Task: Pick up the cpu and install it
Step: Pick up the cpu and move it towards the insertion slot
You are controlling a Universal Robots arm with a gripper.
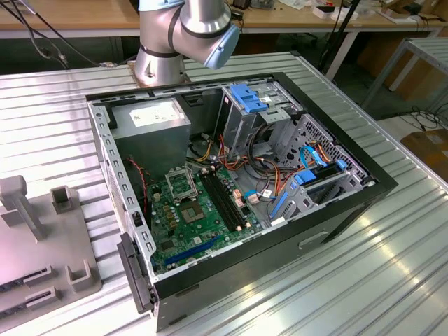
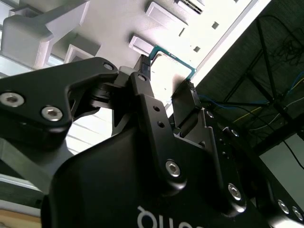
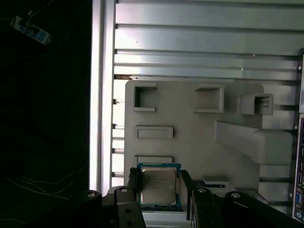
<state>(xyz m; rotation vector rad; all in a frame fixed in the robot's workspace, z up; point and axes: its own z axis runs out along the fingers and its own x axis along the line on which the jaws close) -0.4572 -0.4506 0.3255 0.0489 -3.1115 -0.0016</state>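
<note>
Green motherboard [image 1: 189, 224] lies in the bottom of the open black computer case [image 1: 336, 210] in the exterior view, and the case lies on its side on a ribbed metal table [image 1: 364, 280]. A square metal-framed socket [image 1: 182, 184] with a dark centre sits on the board, just beside the long black memory slots [image 1: 225, 201]. The arm [image 1: 183, 31] rises from the table behind the case. To the exterior view's left of the case, a grey fixture plate [image 1: 35, 245] with raised blocks rests on the table, well apart from the socket.

In the second wrist view the gripper [image 2: 166, 76] points at the pale fixture plate [image 2: 109, 19]. Its two black fingers [image 2: 142, 76] pinch the cpu [image 2: 173, 61] by opposite edges, and the chip's teal rim shows past the fingertips.

In the first wrist view the cpu [image 3: 156, 186], silver-grey top up with a green border, sits between the fingers [image 3: 134, 179], which press against its two sides. It is held well above the fixture plate [image 3: 190, 137], near the plate's edge. The ribbed table [image 3: 199, 38] lies beyond the plate.
</note>
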